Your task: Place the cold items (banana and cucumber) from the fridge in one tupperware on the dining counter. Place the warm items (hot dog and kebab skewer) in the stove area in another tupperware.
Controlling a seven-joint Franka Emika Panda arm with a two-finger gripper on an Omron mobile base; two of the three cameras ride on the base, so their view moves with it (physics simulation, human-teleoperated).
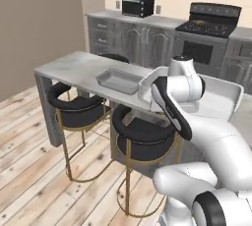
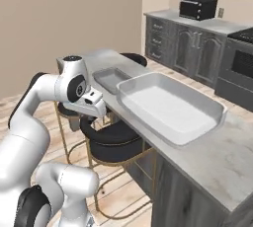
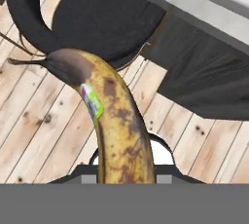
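Note:
A ripe, brown-spotted banana (image 3: 119, 121) with a green sticker rises from between the fingers of my gripper (image 3: 126, 178), which is shut on it. The hand (image 2: 93, 101) hangs over a bar stool, just short of the dining counter's (image 2: 217, 162) front edge. Two grey tupperwares lie on that counter: a small one (image 1: 118, 80) (image 2: 110, 78) to the left and a large one (image 1: 224, 97) (image 2: 170, 105) to its right. Both look empty. The stove (image 1: 209, 23) stands against the back wall. The cucumber, hot dog and kebab skewer are out of view.
Two black, gold-legged bar stools (image 1: 76, 107) (image 1: 142, 136) stand along the counter's near side; one seat (image 3: 97, 18) is right below the banana. A black toaster oven (image 1: 138, 5) (image 2: 197, 8) sits on the back counter. Wooden floor (image 1: 29, 161) stretches to the left.

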